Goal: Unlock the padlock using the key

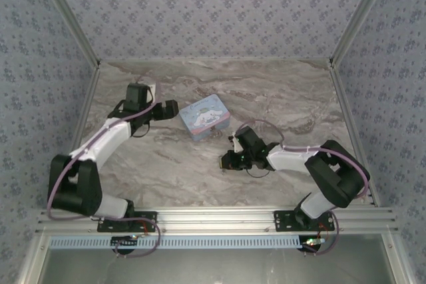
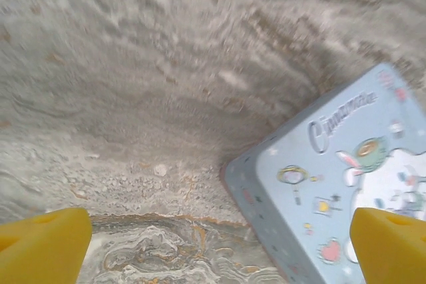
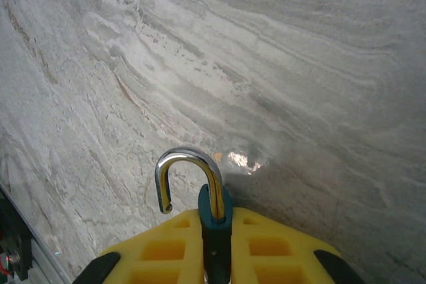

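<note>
The padlock (image 3: 215, 207), a small dark teal body with a chrome shackle, sits clamped between my right gripper's yellow fingers (image 3: 166, 244). Its shackle has one end free of the body and curves up to the left. My right gripper (image 3: 216, 227) is shut on it, low over the marble table, and points left in the top view (image 1: 227, 161). My left gripper (image 1: 170, 108) stands open just left of the light-blue cartoon tin (image 1: 204, 118), with bare table between its yellow fingertips (image 2: 46, 244). The key is out of view.
The tin (image 2: 333, 184) lies at mid-table, its corner reaching in front of my left gripper's right finger. Patterned walls and metal posts close in the marble table (image 1: 266, 91). An aluminium rail (image 1: 213, 217) runs along the near edge.
</note>
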Controlling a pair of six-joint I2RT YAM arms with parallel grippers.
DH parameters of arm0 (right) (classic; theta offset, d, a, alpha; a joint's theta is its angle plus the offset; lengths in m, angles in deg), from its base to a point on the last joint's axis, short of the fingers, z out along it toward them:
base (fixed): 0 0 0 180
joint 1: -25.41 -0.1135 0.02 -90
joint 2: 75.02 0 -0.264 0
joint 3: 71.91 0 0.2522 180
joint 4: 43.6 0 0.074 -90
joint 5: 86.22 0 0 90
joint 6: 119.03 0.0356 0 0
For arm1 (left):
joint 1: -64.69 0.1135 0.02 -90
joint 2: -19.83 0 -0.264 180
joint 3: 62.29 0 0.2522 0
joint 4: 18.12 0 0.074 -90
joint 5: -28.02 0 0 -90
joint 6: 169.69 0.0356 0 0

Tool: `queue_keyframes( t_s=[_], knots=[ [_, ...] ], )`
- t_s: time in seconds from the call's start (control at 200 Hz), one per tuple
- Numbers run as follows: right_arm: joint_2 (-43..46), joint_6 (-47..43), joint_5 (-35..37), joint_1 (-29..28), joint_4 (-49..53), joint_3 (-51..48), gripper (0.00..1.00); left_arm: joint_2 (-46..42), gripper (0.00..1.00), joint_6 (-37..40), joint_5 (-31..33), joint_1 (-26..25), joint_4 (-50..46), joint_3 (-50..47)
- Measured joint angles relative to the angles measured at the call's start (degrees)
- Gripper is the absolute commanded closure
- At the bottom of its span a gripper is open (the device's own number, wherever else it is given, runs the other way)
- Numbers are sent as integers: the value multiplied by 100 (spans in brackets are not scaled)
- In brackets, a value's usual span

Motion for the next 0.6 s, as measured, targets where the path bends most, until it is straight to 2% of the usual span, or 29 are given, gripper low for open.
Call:
queue_keyframes(
  t_s=[0.25, 0.375, 0.505, 0.6],
  knots=[
    [9, 13, 57, 28, 133, 9, 71, -1189, 1, -4, 299, 0, -396, -297],
    [131, -39, 83, 81, 304, 9, 70, -1674, 0, -4, 442, 0, -710, -404],
    [490, -122, 142, 234, 562, 7, 66, -2151, 1, -13, 562, 0, -920, -479],
    [988, -227, 240, 413, 789, -9, 58, -2498, 1, -70, 621, 0, -1003, -581]
  ],
)
